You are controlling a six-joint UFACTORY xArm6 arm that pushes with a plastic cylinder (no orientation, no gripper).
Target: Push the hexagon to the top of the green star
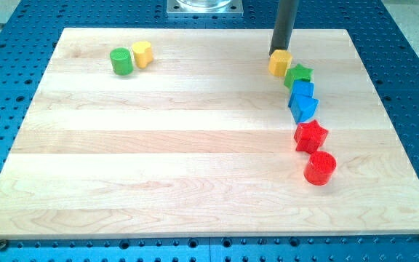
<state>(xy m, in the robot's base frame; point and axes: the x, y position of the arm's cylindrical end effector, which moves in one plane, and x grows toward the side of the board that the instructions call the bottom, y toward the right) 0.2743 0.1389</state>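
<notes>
- i had no jaws to open or shut, only a rod; my tip [277, 52] sat at the upper right of the frame, touching the top edge of the yellow hexagon [280, 63].
- the hexagon lay just upper left of the green star [298, 74], touching it, so i judged the push nearly done.
- below the star ran a close chain: two blue blocks [303, 99], a red star [310, 136], a red cylinder [320, 168].
- a green cylinder [121, 61] and yellow block [142, 54] sat upper left, well apart.

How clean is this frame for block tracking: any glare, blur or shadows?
Camera view: even, soft light, no glare on the wooden board; faint shadows only; my tip sharp, just above the yellow hexagon beside the green star.
</notes>
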